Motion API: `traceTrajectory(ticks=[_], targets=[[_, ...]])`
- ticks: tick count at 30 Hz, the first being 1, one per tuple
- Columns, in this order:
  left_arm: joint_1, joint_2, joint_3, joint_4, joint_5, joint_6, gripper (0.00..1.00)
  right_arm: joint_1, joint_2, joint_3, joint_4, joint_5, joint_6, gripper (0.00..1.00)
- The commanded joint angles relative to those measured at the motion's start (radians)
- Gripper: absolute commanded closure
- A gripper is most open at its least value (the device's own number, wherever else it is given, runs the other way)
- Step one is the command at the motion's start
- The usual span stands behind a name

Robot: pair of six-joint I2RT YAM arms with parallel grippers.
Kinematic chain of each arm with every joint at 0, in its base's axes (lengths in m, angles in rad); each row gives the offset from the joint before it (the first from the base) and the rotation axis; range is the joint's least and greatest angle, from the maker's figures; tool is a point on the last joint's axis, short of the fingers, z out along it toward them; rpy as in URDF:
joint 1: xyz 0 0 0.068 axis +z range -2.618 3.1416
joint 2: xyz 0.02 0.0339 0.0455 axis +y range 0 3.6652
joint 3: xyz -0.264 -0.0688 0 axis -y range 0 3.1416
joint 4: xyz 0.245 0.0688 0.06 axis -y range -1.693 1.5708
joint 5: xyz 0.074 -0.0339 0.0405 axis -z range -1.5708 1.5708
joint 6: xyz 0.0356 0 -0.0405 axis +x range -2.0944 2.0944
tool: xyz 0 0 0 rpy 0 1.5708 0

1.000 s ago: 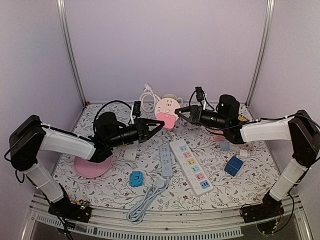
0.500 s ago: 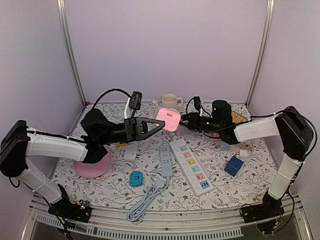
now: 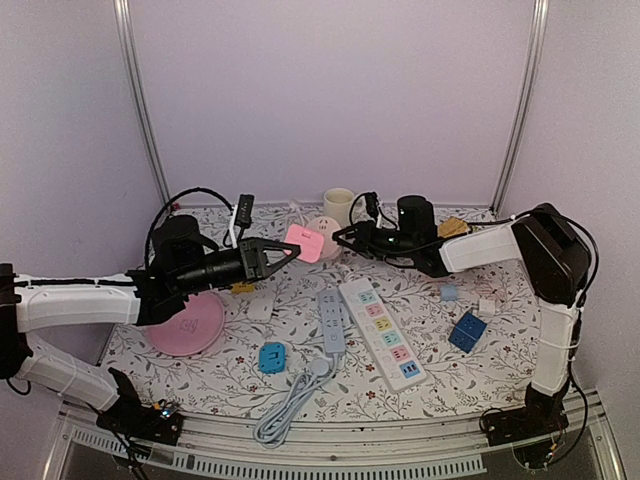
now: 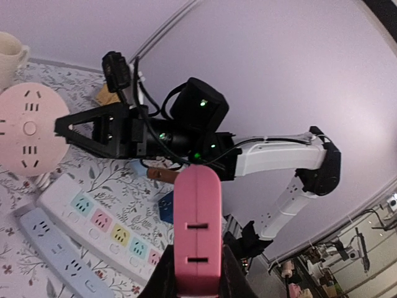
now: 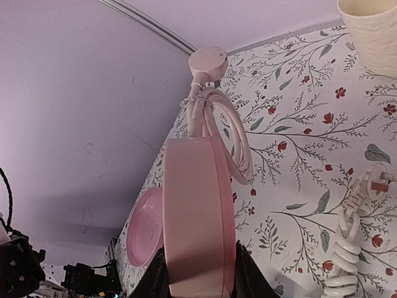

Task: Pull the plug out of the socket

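Since a second ago, the square pink plug has left the round, smooth socket. The left gripper clamps the plug, and the right gripper clamps the socket.

Bright, even, purplish light — soft throughout
Wrist views bend at the edges; faint shadows lie under the arms on the surface.

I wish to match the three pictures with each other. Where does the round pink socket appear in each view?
Top external: round pink socket at rear centre, at the tips of the right gripper.
Left wrist: far left, holes facing the camera.
Right wrist: bottom centre, edge-on, in the gripper.
Shared landmark: the cream mug.
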Motion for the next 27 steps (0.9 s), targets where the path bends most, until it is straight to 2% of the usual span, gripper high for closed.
traceTrajectory(ticks=[1,8,14,17,24,27], targets=[[0.023,-0.025,0.044,-0.324,-0.201,0.067,1.0,0.037,0.091,0.141,0.012,0.022,0.007,0.97],[0.031,-0.031,0.062,-0.485,-0.309,0.091,1.0,0.054,0.253,0.329,-0.074,0.069,0.014,0.97],[0.036,0.03,0.088,-0.539,-0.352,0.119,1.0,0.054,0.361,0.452,-0.162,0.092,-0.004,0.96],[0.04,0.068,0.109,-0.562,-0.366,0.135,1.0,0.052,0.421,0.505,-0.207,0.094,-0.017,0.91],[0.051,0.132,0.138,-0.581,-0.373,0.155,1.0,0.044,0.426,0.538,-0.281,0.114,-0.058,0.57],[0.057,0.151,0.155,-0.597,-0.387,0.167,1.0,0.038,0.4,0.538,-0.322,0.123,-0.082,0.36]])
